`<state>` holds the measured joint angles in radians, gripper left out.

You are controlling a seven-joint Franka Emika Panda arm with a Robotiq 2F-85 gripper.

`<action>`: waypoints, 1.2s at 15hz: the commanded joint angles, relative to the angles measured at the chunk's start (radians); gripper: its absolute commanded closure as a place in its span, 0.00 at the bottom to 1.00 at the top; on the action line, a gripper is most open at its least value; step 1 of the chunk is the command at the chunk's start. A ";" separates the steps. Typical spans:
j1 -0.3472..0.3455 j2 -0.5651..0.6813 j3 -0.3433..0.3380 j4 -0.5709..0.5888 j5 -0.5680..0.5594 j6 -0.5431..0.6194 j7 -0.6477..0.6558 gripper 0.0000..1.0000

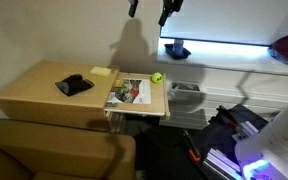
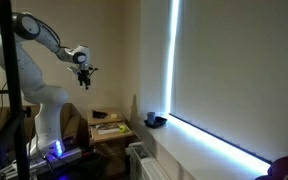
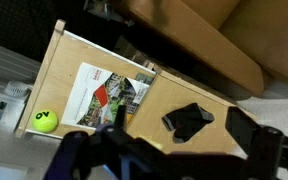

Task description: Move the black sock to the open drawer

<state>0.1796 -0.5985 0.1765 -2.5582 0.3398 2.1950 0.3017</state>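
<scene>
The gripper hangs high with its fingers spread wide, holding nothing. The black sock lies between them, far below on the desktop, beside the open drawer. The approach is the step in hand. Next it must drop straight down and close on the sock.

**Colours: sock, drawer & co.**

Sock: plain black, on pale tan wood cabinet top beside open drawer. Drawer: same light wood. Inside drawer: tennis ball, yellow-green; magazine, white pages w/ red/green/dark photo print. Notepad near drawer: pale yellow. Sofa below drawer: olive-brown. Robot arm: white.
</scene>
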 commanded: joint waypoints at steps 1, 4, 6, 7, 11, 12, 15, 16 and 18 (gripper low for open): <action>-0.005 0.000 0.003 0.002 0.002 -0.004 -0.002 0.00; -0.067 0.087 -0.030 0.057 -0.005 -0.084 0.079 0.00; -0.056 0.044 -0.021 -0.119 0.046 -0.019 0.112 0.00; -0.057 0.086 0.002 -0.137 0.071 0.016 0.155 0.00; -0.001 0.283 0.122 -0.186 0.134 0.200 0.296 0.00; 0.019 0.334 0.170 -0.182 0.120 0.304 0.334 0.00; 0.086 0.497 0.240 -0.098 0.133 0.546 0.493 0.00; 0.086 0.383 0.195 -0.166 0.099 0.452 0.451 0.00; 0.118 0.457 0.218 -0.128 0.102 0.527 0.509 0.00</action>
<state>0.2735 -0.1398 0.4205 -2.6842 0.4491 2.7237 0.8071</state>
